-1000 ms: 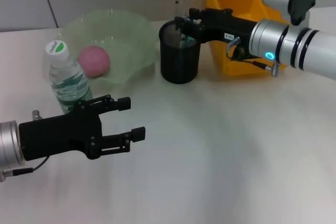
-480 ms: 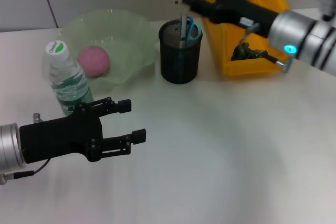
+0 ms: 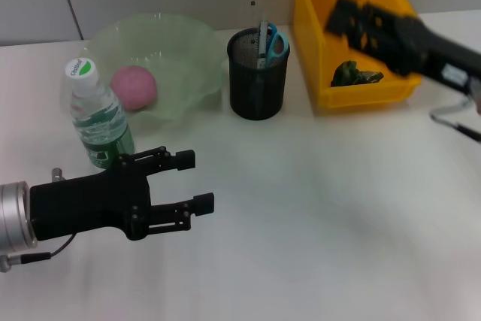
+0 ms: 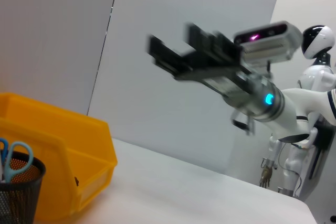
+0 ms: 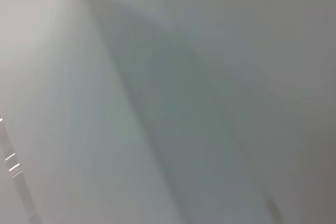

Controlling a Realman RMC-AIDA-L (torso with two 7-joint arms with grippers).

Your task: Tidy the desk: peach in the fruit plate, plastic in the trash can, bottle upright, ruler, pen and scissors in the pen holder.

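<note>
Looking down from the head camera:
Left gripper (image 3: 197, 180): fingers spread apart, empty, low over the table (image 3: 316, 216), just in front of the bottle (image 3: 96, 114).
Bottle: upright, beside the fruit plate (image 3: 180, 43).
Peach (image 3: 134, 86): lying in the fruit plate.
Pen holder (image 3: 257, 84): holds scissors (image 3: 275, 41) and a pen (image 3: 262, 39); ruler cannot be made out.
Trash can (image 3: 376, 92): yellow, with crumpled green plastic (image 3: 355, 74) inside.
Right gripper (image 3: 347, 22): blurred, raised above the trash can, fingers parted, nothing between them.

Left wrist camera:
Right gripper (image 4: 170, 48): aloft, fingers released.
Trash can (image 4: 79, 145): beside the pen holder (image 4: 18, 195).

Right wrist camera:
Content: only grey blur.
</note>
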